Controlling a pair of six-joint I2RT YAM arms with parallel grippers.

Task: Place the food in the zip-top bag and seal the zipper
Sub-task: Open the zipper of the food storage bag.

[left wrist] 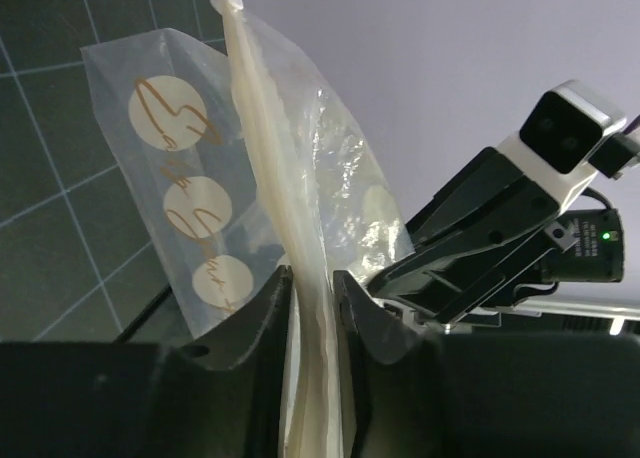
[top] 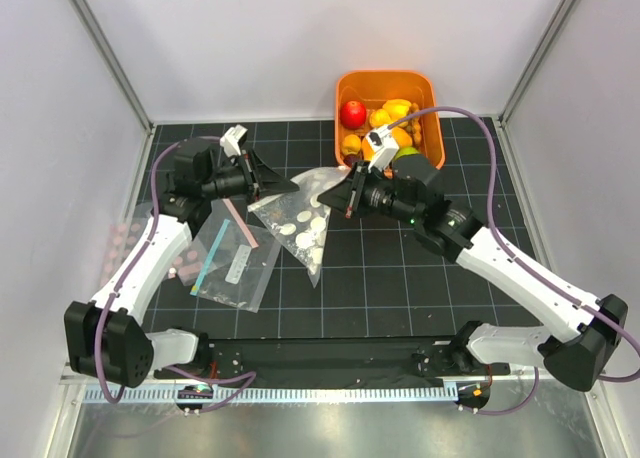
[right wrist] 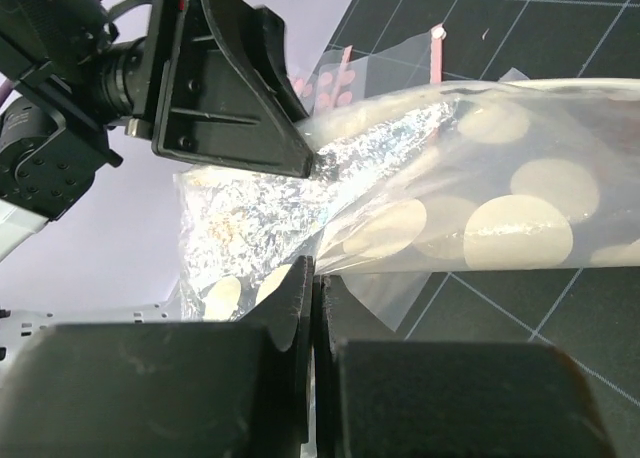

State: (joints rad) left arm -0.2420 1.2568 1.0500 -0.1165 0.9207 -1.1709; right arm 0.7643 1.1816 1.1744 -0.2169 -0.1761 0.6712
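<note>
The zip-top bag (top: 300,223) hangs stretched between the two arms, above the dark gridded surface (top: 400,288). Its lower corner droops toward the surface, and contact cannot be confirmed. The zipper (left wrist: 262,168) rises as a pale ridge out of the left jaws. These are clenched on the mouth edge. The right jaws are pressed closed on a thin fold of the clear film at the opposite side. No food is visible inside the bag. The food (top: 385,118) sits in the orange basket (top: 345,83), just behind the right arm (top: 520,268).

Assessed risks:

1. Both arms are occupied with the bag. Fetching any item requires one to let go, and the floppy film is then likely to collapse and close the mouth.
2. The left jaws appear to pinch the whole strip. If both layers are caught together, pulling apart will not open the mouth and will only strain the film.
3. The right hold is on a narrow pinch of slick plastic. Further tension could pull it free.
4. A second clear bag with a teal strip (top: 235,263) and a loose pink strip (top: 238,223) lie on the surface near the left arm (top: 150,258). A dropped bag could land across them and complicate regrasping.
5. Any food put inside later may roll out if the bag is laid flat before sealing.
</note>
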